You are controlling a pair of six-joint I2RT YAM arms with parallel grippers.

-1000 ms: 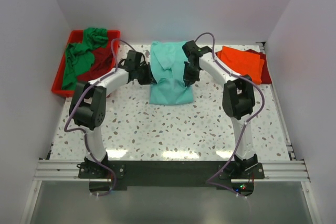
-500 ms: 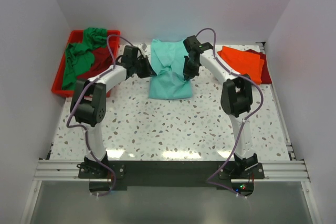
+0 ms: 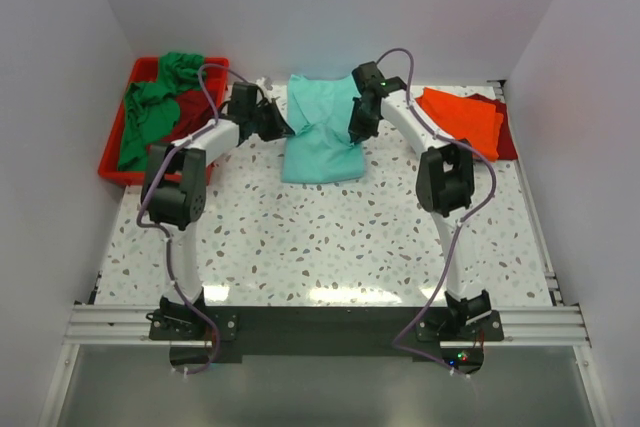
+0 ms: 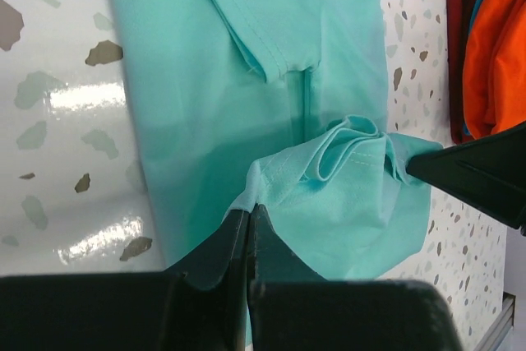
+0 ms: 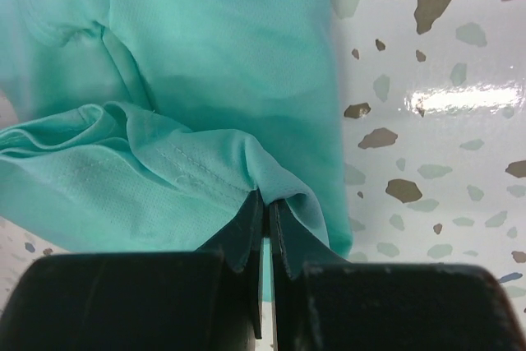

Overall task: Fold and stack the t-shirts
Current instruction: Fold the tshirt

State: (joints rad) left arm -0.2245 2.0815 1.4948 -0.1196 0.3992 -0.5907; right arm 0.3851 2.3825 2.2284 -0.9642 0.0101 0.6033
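Speckled counter [image 3: 330, 237], teal t-shirt [image 3: 320, 147] at 12 o'clock; left end effector [image 4: 249, 218] and right end effector [image 5: 265, 203] both clamp its cloth.

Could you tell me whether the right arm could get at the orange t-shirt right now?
Not straight away, I think: the right gripper is shut on the teal t-shirt. The orange t-shirt lies uncovered beside that arm, so after releasing, probably yes.

teal t-shirt [image 4: 205, 80]: runs off the top edge of both wrist views; lower part hidden behind the fingers.
dark red t-shirt [image 3: 506, 133]: mostly covered by orange t-shirt [image 3: 462, 117]; only its right margin shows.
left gripper [image 4: 249, 218]: jaw gap too small to resolve in the top view.
right gripper [image 5: 265, 201]: in the left wrist view only a dark tip, cut by the right edge.
tray [image 3: 108, 159]: dark red cloth [image 3: 190, 119] partly buried under green t-shirt [image 3: 148, 112].
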